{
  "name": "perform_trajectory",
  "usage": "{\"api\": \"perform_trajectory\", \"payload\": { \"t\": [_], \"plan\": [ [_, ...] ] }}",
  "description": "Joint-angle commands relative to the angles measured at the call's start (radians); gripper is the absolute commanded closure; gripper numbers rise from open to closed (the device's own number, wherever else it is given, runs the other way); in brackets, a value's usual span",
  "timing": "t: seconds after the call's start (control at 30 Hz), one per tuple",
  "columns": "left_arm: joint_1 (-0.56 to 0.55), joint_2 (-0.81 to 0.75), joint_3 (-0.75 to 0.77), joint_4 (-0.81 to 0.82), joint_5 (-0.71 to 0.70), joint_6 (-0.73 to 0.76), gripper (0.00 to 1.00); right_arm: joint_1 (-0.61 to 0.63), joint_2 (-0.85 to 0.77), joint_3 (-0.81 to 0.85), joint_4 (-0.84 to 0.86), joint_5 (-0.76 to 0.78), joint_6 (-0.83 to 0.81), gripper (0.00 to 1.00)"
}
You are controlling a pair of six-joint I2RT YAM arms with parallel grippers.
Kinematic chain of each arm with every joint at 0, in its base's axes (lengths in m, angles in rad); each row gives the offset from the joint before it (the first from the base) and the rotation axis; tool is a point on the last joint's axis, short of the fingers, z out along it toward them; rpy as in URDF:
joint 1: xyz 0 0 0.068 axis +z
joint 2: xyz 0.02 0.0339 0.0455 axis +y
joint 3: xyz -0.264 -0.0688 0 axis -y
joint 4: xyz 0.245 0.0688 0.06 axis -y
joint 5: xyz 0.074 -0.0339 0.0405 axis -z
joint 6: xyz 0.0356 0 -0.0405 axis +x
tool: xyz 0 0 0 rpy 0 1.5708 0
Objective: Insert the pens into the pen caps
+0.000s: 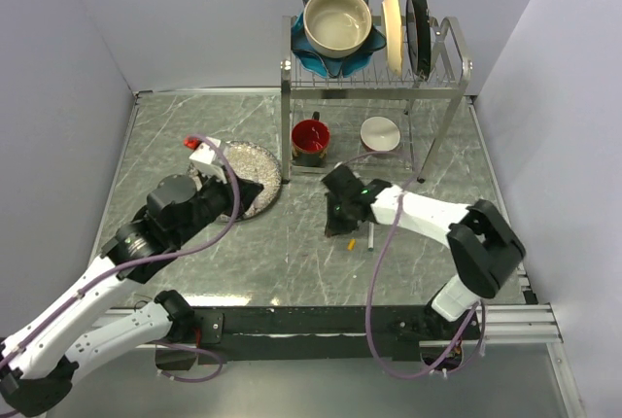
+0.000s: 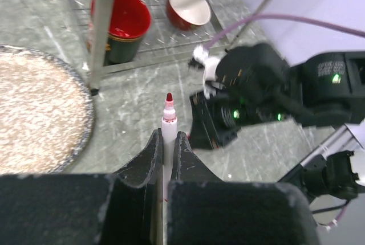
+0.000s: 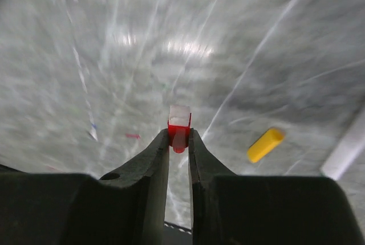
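Red-tipped pen (image 2: 169,121) tight in left hand (image 2: 167,138), red cap (image 3: 179,124) in right hand (image 3: 179,138)

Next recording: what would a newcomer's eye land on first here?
The left gripper is shut on a red-tipped pen, whose tip sticks out past the fingers. The right gripper pinches a red cap over the marbled table, and a yellow cap lies loose nearby.
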Motion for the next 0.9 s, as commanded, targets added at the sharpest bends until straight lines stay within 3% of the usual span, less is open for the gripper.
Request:
{"api": "perform_trajectory", "payload": {
  "t": [0.0,0.3,0.87],
  "plan": [
    [-0.005,-0.043,-0.033,-0.002,-0.074,0.022,0.99,0.081,0.043,0.069,-0.084,0.106,-0.029,1.00],
    [-0.012,-0.048,-0.036,-0.001,-0.099,0.018,0.99,0.115,0.103,0.075,-0.122,0.198,0.011,0.85],
    [-0.012,-0.057,-0.042,0.004,-0.089,0.018,0.99,0.111,0.199,0.133,-0.110,0.217,0.002,0.65]
  ]
}}
